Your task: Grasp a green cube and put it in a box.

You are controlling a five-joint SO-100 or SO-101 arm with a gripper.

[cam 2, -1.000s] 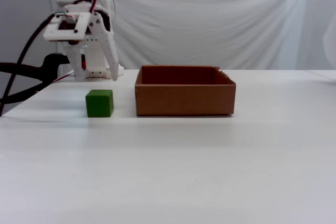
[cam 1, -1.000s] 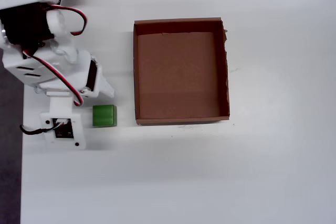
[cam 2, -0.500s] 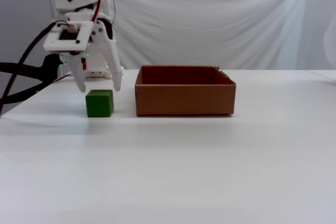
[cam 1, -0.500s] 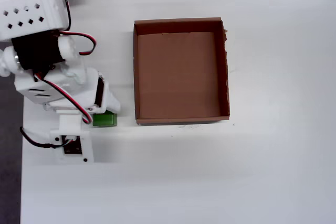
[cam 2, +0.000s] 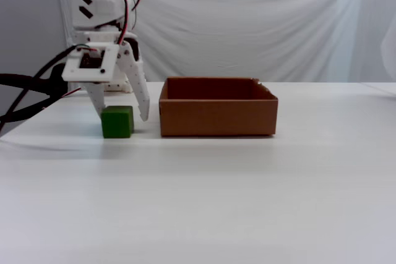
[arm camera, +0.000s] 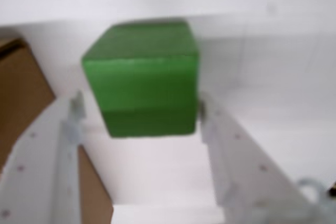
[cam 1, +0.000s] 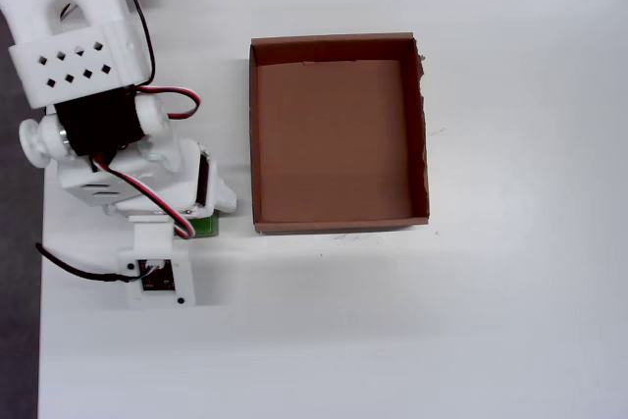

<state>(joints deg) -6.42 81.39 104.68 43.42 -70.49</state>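
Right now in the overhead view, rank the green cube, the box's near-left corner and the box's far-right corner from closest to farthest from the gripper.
1. The green cube, mostly hidden under the gripper, between its open fingers.
2. The near-left corner of the box, just right of the cube.
3. The far-right corner, diagonally across the tray.
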